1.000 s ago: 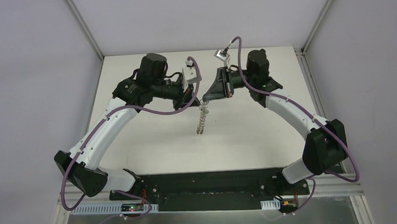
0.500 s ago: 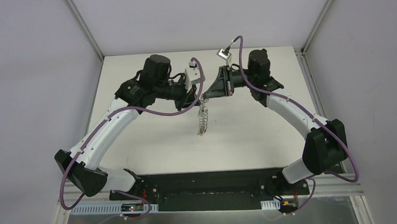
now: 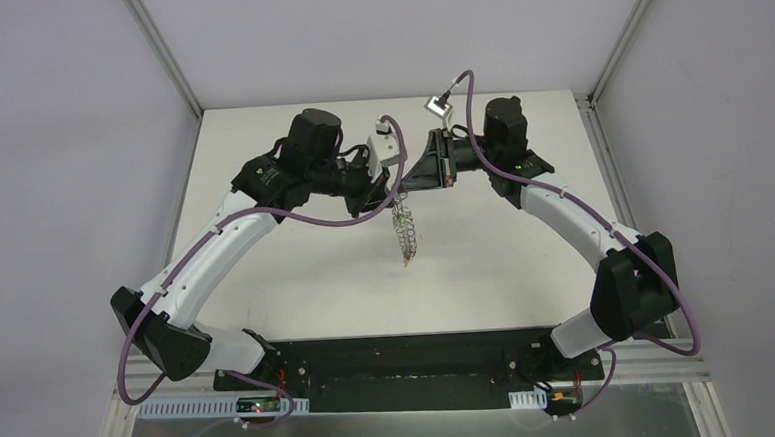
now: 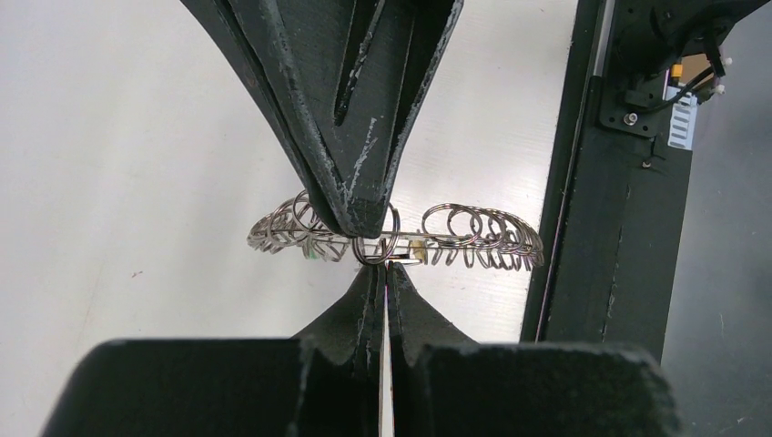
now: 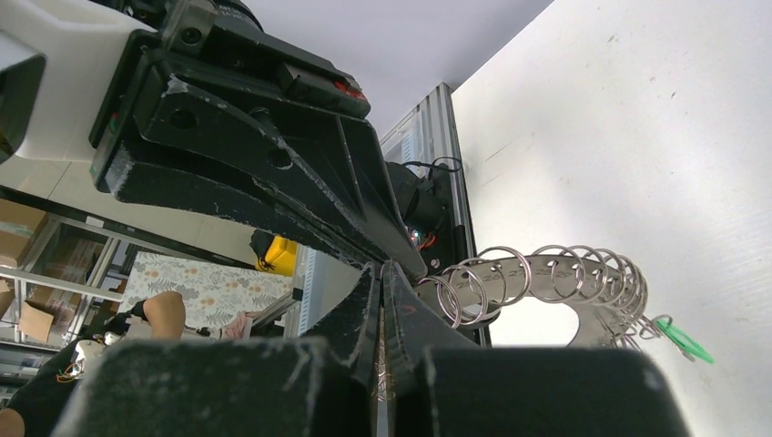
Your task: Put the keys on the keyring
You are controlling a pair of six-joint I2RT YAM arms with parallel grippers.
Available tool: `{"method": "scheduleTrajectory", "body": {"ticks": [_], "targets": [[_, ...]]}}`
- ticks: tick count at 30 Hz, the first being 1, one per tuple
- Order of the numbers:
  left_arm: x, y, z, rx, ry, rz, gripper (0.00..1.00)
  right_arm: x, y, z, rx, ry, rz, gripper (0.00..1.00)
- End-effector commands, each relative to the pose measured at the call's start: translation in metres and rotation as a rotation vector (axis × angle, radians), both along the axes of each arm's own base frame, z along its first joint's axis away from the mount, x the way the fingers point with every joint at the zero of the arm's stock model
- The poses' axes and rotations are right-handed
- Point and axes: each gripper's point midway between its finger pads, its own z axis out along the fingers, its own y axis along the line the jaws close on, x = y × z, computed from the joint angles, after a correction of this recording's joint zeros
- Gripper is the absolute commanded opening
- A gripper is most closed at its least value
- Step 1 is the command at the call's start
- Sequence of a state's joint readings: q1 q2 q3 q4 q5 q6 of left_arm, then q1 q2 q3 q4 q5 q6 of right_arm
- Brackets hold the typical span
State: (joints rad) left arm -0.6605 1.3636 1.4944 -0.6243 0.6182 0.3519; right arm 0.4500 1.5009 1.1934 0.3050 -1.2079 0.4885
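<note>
Over the table [image 3: 266, 275] your two arms meet nose to nose. On the left gripper [image 4: 383, 271] and right gripper [image 5: 380, 273] the fingers are together, both pinching the keyring [image 3: 405, 233] at its top, so it hangs between them. The green key [image 5: 685, 342] looks threaded on an end ring. You can't make out the black and yellow-orange keys, so they're probably still to do.

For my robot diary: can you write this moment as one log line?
left gripper: shut on keyring | right gripper: shut on keyring | keyring: hangs from both grippers | green key: on keyring's end
</note>
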Motion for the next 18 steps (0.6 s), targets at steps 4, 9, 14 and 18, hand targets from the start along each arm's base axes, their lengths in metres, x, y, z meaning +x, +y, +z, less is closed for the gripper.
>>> {"method": "scheduleTrajectory", "body": {"ticks": [4, 9, 14, 18], "targets": [[-0.001, -0.008, 0.01, -0.026, 0.011, 0.004, 0.02, 0.007, -0.002, 0.009, 0.024, -0.062, -0.035, 0.0], [0.003, -0.003, 0.011, -0.012, -0.006, 0.041, 0.19, 0.007, -0.006, 0.011, 0.025, -0.076, -0.039, 0.0], [0.006, 0.005, 0.013, -0.018, 0.008, 0.062, 0.32, 0.003, -0.01, 0.012, 0.031, -0.094, -0.018, 0.0], [0.012, 0.009, 0.023, -0.095, 0.057, 0.083, 0.4, -0.003, -0.011, 0.012, 0.036, -0.111, 0.014, 0.0]]}}
